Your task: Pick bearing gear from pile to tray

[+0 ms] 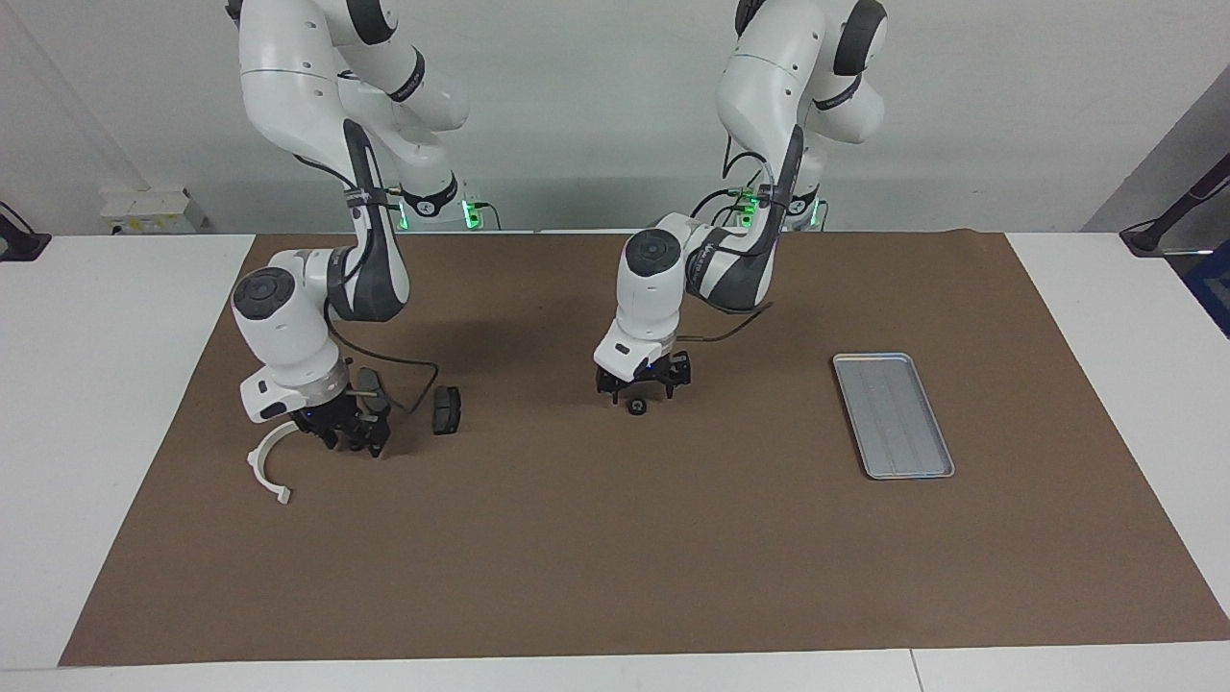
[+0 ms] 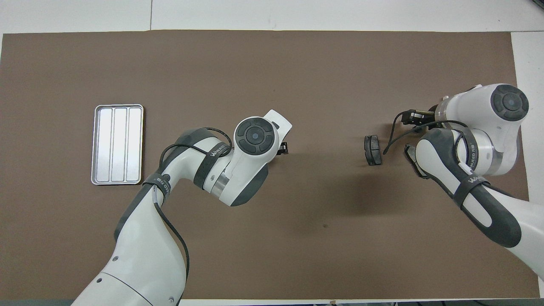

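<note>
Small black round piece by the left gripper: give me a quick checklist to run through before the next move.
1. Left gripper down close over the small black round piece: ok.
2. Left jaws open: ok.
3. Piece gripped: not ok, it lies on the brown mat.
4. Flat silver-grey metal tray ready, no part in it: ok.
5. Right gripper, low beside the white half-ring bracket, holding anything: cannot tell.
</note>
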